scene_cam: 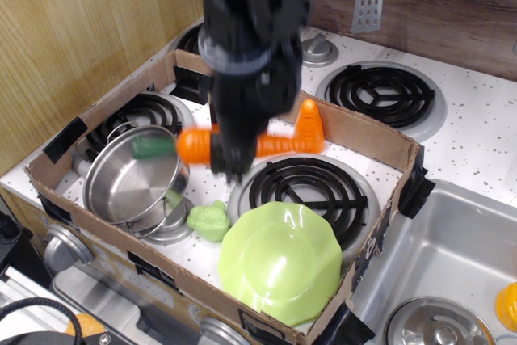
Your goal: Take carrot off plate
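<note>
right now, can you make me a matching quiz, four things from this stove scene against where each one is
Things:
1. carrot
2. plate
3. steel pot
4. bumpy green lump

Places:
A. left burner inside the box
B. box's near corner, nothing on it
C. in the gripper, lifted
D. between pot and plate

Pairs: 1-C, 2-B, 3-A, 4-D
</note>
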